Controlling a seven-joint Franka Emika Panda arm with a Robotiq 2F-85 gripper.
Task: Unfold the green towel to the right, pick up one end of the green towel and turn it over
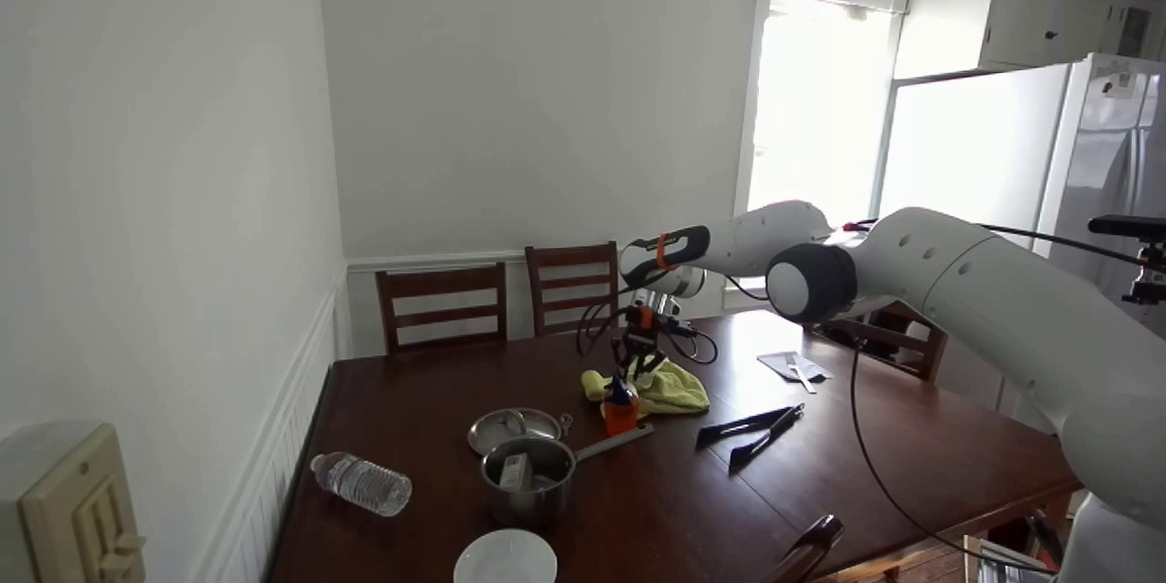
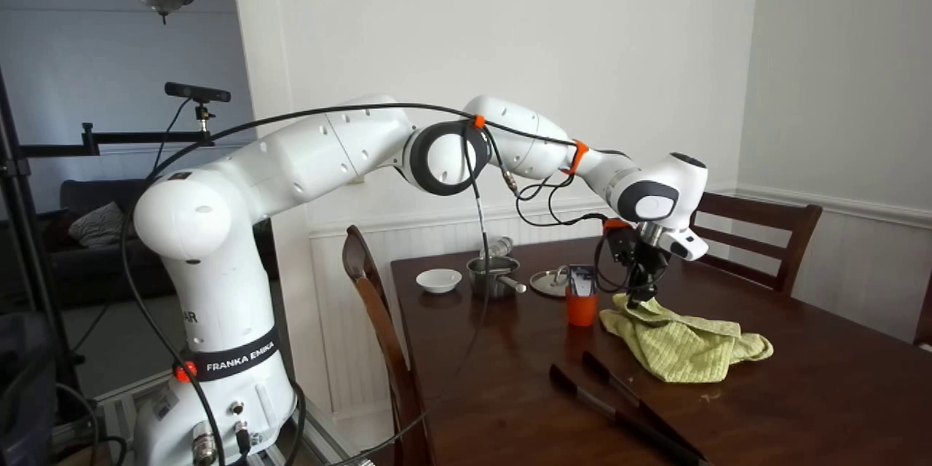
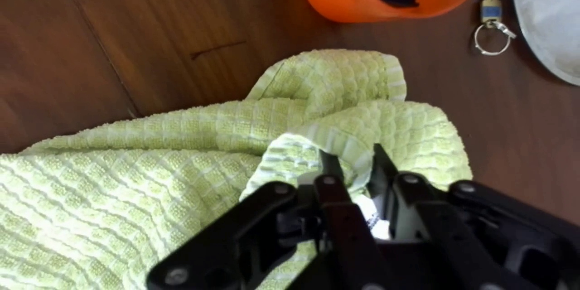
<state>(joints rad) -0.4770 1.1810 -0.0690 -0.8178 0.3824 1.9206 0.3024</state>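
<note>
In an exterior view, my gripper (image 1: 635,373) is at the green towel (image 1: 676,390), bunched on the table (image 1: 683,487). In an exterior view, towel's just beside the orange cup (image 2: 581,311). Wrist view: towel hem (image 3: 348,148) between my 2 fingers (image 3: 384,165), narrow gap; can't tell if it's clamped.

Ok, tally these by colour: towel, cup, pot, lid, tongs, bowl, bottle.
Green: 1 (towel)
Orange: 1 (cup)
Silver: 2 (pot, lid)
Black: 1 (tongs)
White: 1 (bowl)
Clear: 1 (bottle)
Total: 7
</note>
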